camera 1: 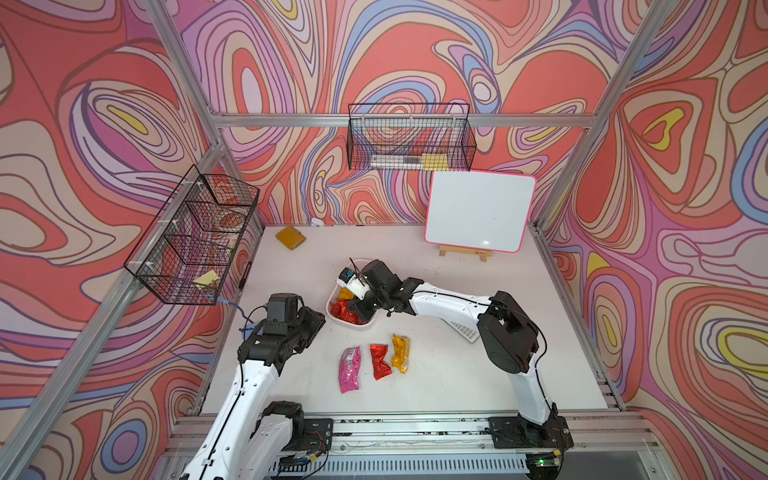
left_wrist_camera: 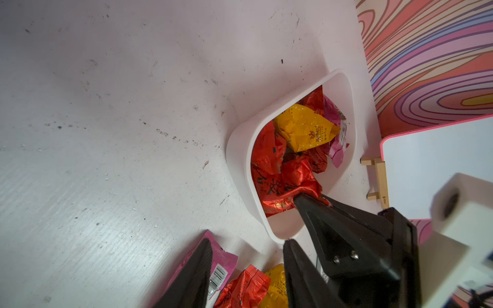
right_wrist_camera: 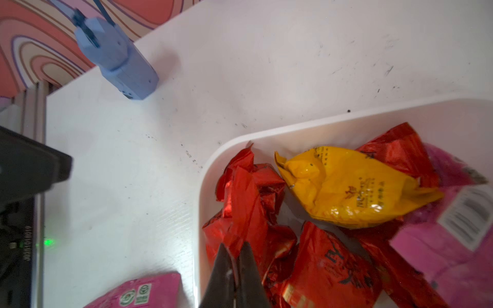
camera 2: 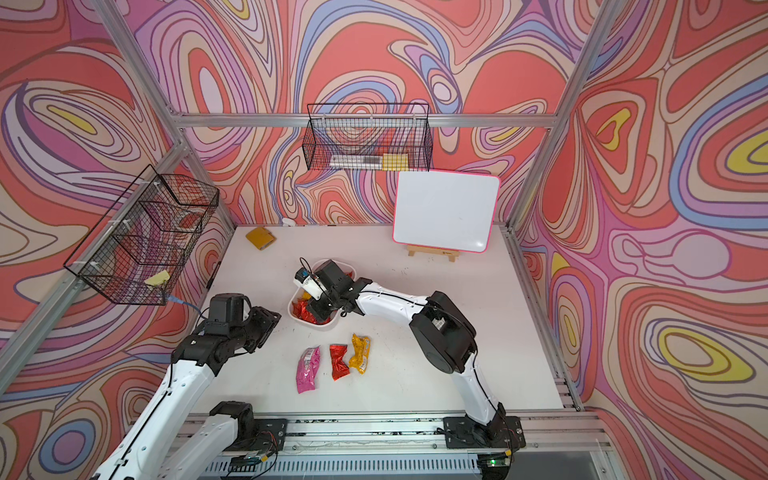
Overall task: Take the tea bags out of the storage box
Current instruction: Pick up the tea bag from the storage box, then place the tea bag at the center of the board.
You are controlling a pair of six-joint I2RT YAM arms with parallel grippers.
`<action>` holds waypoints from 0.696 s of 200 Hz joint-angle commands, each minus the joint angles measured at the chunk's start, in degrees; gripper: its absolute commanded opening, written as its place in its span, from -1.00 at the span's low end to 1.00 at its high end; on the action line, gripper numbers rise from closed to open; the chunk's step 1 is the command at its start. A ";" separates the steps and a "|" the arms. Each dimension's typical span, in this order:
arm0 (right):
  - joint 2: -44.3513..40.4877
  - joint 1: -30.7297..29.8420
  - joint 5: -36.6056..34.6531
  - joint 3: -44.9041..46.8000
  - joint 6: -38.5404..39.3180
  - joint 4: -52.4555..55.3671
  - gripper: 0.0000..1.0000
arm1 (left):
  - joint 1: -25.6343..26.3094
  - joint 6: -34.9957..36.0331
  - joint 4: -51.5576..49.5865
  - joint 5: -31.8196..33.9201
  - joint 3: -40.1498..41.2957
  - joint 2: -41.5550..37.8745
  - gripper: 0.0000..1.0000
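our right pincer (right_wrist_camera: 234, 246) pinches a red tea bag (right_wrist_camera: 248, 197) inside the storage box (right_wrist_camera: 320, 125); our left pincer (left_wrist_camera: 246, 242) hangs part-open near it.

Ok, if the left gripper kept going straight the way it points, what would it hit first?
Probably the near wall of the storage box, across bare table from the left gripper; depth is unclear, so the table could come first.

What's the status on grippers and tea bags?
Right gripper shut on red bag in box. Left gripper open, empty, near box. Out on table: pink bag, loose red bag, yellow bag; others inside. Nothing blocking.
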State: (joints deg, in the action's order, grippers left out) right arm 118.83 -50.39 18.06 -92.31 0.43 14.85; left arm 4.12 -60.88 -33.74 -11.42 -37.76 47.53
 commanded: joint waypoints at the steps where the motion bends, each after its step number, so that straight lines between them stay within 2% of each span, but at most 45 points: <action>1: -6.89 -0.17 2.23 2.84 -6.13 -4.05 -0.93 | -0.34 3.08 0.04 -1.44 -0.98 -0.68 -0.02; 61: -19.84 1.96 -0.82 14.06 -20.42 -4.15 -0.97 | -0.34 8.94 2.36 -5.49 -3.29 2.99 0.00; 79: -22.62 5.34 -2.69 14.25 -29.33 4.29 -0.99 | -0.34 12.45 1.57 -6.90 -5.60 5.39 0.01; 98: -23.90 11.72 -0.25 13.68 -37.86 17.00 -1.00 | -0.34 16.65 0.14 -8.12 -8.17 8.05 0.02; 114: -24.40 16.01 3.11 16.40 -39.77 20.81 -1.00 | -0.34 18.99 -0.21 -9.04 -9.48 10.12 0.03; 139: -21.39 17.90 6.04 16.55 -39.59 21.46 -1.00 | -0.25 20.77 -0.12 -10.07 -11.08 12.76 0.03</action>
State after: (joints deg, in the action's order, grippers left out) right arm 95.13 -32.69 19.42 -76.18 -34.92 29.30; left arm 4.12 -44.84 -33.06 -19.49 -46.81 58.39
